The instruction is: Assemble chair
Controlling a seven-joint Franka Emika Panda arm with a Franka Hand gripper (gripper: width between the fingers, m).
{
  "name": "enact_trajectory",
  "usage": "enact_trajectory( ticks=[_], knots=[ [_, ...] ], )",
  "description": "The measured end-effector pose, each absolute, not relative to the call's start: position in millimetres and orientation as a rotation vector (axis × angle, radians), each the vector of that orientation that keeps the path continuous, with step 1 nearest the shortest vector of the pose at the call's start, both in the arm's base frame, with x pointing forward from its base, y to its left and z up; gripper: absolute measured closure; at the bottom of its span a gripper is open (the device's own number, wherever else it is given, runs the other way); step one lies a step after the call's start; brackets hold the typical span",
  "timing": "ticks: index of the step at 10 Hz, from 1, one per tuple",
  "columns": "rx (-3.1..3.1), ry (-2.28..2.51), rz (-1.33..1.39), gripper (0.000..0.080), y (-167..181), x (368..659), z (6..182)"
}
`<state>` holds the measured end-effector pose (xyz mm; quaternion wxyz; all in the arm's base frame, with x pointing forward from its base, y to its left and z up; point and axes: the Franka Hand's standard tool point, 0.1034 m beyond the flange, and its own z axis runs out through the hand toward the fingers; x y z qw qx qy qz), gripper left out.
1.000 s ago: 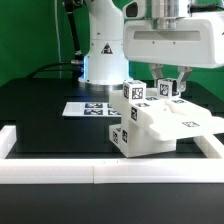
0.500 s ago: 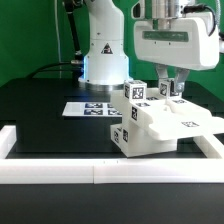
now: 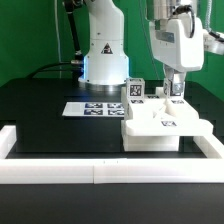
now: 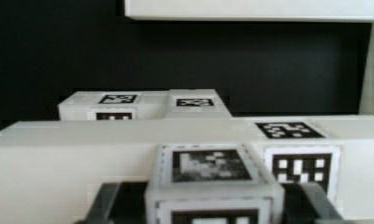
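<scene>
The white chair [image 3: 165, 127] rests on the black table by the front rail, on the exterior view's right. Its tagged square posts stand up at the back, one [image 3: 134, 92] free. My gripper [image 3: 175, 90] reaches down from above and is shut on the other tagged post [image 3: 176, 96]. In the wrist view this post [image 4: 210, 172] fills the space between my two dark fingers [image 4: 123, 200], with the gripper [image 4: 210, 205] around it. Beyond it lie the chair's flat white slab [image 4: 95, 145] and further tagged post ends [image 4: 139, 103].
The marker board [image 3: 92, 108] lies flat behind the chair on the exterior view's left. Long white border rails run along the front [image 3: 100, 172] and left [image 3: 8, 138]. The robot base [image 3: 105, 55] stands at the back. A white rail [image 4: 255, 8] shows far off in the wrist view.
My gripper has turned with the post. The chair has turned from slanted to square with the front rail.
</scene>
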<state>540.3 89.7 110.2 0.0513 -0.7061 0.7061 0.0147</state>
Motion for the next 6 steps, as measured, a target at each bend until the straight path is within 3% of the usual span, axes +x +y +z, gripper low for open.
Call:
enact_trajectory(
  ticks=[3,5,6],
  knots=[
    [-2.120,2.177,0.048,0.0512,90.8,540.0,110.0],
    [-2.122,2.175,0.048,0.0223,90.8,540.0,109.9],
    [-2.123,2.175,0.048,0.0223,90.8,539.9,109.8]
  ],
)
